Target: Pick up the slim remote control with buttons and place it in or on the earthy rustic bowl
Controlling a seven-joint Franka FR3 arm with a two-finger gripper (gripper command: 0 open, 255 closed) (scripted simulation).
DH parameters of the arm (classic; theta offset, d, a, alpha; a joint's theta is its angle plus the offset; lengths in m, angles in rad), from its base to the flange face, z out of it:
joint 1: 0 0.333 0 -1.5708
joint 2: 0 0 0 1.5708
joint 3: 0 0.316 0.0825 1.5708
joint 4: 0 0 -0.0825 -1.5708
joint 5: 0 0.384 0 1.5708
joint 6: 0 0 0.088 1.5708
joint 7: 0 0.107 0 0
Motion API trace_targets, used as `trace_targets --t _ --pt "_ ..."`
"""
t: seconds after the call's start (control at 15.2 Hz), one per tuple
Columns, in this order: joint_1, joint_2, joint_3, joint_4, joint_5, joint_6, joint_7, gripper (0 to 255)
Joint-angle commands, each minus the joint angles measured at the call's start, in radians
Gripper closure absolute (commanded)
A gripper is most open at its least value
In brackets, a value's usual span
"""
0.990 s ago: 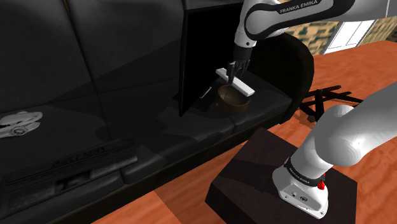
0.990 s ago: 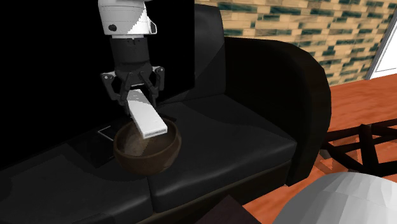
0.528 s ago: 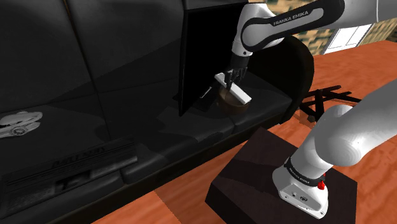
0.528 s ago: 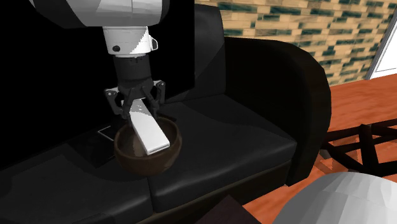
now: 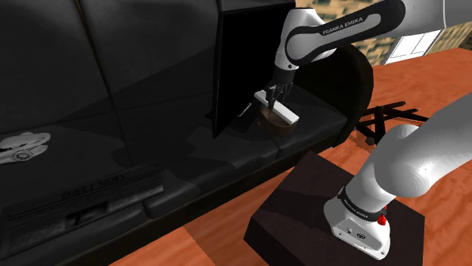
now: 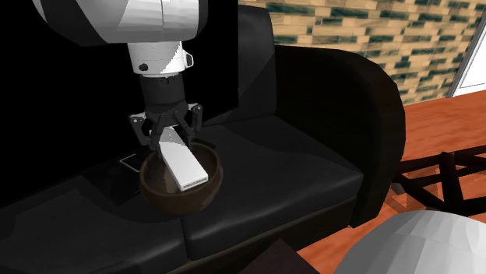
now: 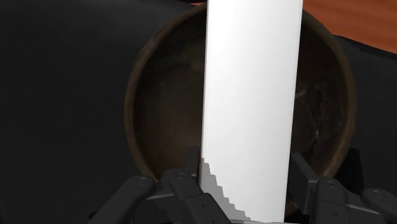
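We see the black jaws closed narrow on a long, flat, plain white remote control (image 6: 181,161), and they hold it by its upper end. In the wrist view the two jaws press against the two long edges of the remote control (image 7: 251,108), one on each side.

The remote control (image 5: 278,110) is tilted. Its held end is high and its free end points down into a round, dark brown bowl with a mottled inside (image 6: 179,199). The free end is at about the level of the rim, over the inside of the bowl (image 7: 162,108). We cannot tell if it touches the bowl (image 5: 274,122).

The bowl stands on the seat cushion of a black leather sofa (image 6: 304,175), near the rounded armrest. A thin, flat, dark object with a pale edge (image 6: 128,163) lies on the seat just beside the bowl, on the second exterior view's left.

The white arm with dark joints (image 5: 333,26) reaches over the sofa (image 5: 227,151) from the dark box stand (image 5: 302,211), which sits on a reddish wooden floor (image 5: 204,242).
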Motion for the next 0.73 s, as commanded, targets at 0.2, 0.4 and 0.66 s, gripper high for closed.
trace_targets --t 0.2,0.4,0.66 --pt "0.0 0.002 0.0 -0.002 0.0 -0.001 0.0 0" --pt "0.0 0.002 0.0 -0.002 0.0 -0.001 0.0 0" --pt "0.0 -0.046 0.009 0.088 -0.001 -0.138 0.003 0"
